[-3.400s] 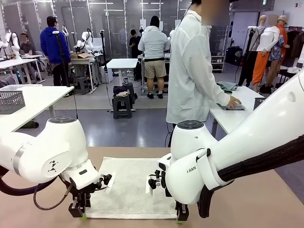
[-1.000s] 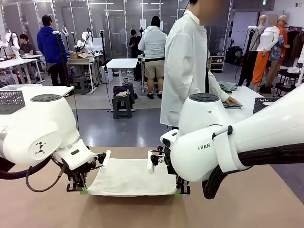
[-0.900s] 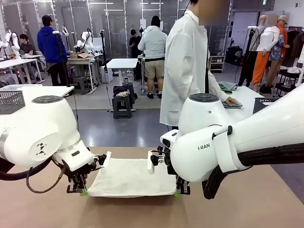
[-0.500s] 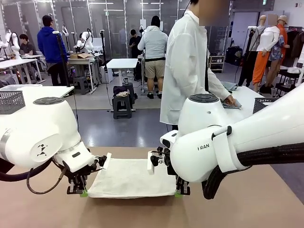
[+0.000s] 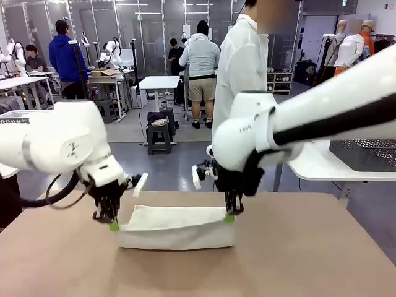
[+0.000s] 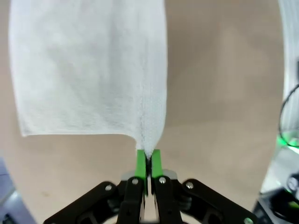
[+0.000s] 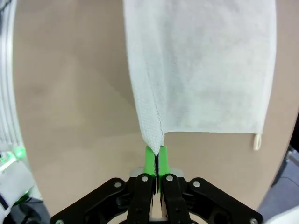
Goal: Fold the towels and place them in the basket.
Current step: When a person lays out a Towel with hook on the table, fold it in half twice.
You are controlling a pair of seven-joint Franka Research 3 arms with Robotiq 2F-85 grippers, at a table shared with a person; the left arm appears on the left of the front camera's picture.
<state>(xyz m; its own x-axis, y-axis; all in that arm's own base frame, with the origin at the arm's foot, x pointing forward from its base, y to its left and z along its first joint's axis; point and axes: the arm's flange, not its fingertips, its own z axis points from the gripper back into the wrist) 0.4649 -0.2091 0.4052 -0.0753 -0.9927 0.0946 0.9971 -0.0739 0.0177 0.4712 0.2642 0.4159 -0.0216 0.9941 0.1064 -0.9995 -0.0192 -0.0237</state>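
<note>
Table (image 5: 297,260): tan, beneath our arms.
Towel (image 5: 176,228): cream-white, slung between our grippers, sagging onto table.
Left gripper (image 5: 114,225): pinching one corner.
Right gripper (image 5: 229,216): pinching the other.

L arm (image 5: 55,139) white, blk cable | R arm (image 5: 334,93) white, blk strip | L gripper (image 6: 148,156) blk, green pads

— What is the cloth looking like?
— The cream-white towel (image 6: 88,70) is showing matt, nubby terry; right at the left gripper (image 6: 148,161)'s smooth green pads (image 6: 140,163), its hem is looking flatter-woven.
— And beyond the right gripper (image 7: 155,156)?
— The table (image 7: 70,93) is lying smooth, matt tan under the cloth.
</note>
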